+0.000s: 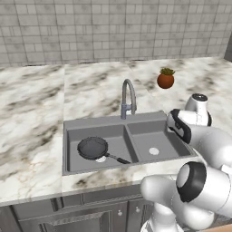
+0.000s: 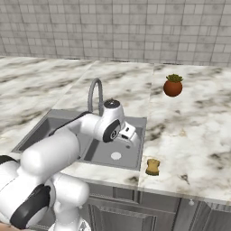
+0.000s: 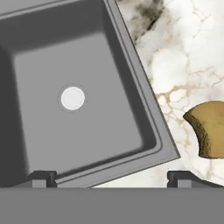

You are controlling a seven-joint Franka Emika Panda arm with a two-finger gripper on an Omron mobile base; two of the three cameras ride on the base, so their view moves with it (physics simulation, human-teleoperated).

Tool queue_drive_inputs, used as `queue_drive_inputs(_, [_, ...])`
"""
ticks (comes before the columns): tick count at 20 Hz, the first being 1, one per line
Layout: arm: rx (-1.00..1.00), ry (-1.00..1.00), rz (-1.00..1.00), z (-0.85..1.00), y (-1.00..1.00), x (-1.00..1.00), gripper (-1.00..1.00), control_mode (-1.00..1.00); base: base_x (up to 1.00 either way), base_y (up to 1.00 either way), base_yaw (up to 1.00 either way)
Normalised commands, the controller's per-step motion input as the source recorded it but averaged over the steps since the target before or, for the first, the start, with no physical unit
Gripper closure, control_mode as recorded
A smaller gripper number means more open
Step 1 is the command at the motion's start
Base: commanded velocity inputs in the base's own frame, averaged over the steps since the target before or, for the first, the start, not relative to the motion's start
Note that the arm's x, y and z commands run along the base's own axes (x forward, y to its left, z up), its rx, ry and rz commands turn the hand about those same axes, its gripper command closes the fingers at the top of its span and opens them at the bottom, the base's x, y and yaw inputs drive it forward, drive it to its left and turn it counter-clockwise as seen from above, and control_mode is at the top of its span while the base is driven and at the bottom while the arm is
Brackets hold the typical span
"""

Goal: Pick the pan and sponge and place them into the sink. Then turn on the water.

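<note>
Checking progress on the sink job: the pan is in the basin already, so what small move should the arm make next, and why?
Probably shift the open gripper sideways until it is over the sponge, then lower. The pan already lies in the left basin of the sink, while the sponge sits on the counter beside the right basin, off to one side of the fingertips.

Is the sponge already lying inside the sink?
No, the sponge lies on the counter just right of the sink, outside its rim.

sponge (image 3: 209, 130) cut off at hand view's right edge, sink's (image 2: 135, 159) left basin behind arm
</note>
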Motion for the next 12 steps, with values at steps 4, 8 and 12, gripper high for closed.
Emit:
queue_drive_inputs(4, [0.00, 0.01, 0.00, 0.00, -0.31, -0.38, -1.00, -1.00, 0.00, 0.00, 0.00])
queue_drive_inputs(8, [0.00, 0.02, 0.00, 0.00, -0.40, -0.26, -1.00, -1.00, 0.00, 0.00, 0.00])
queue_drive_inputs(12, [0.00, 0.01, 0.00, -0.03, -0.51, -0.05, -1.00, -1.00, 0.00, 0.00, 0.00])
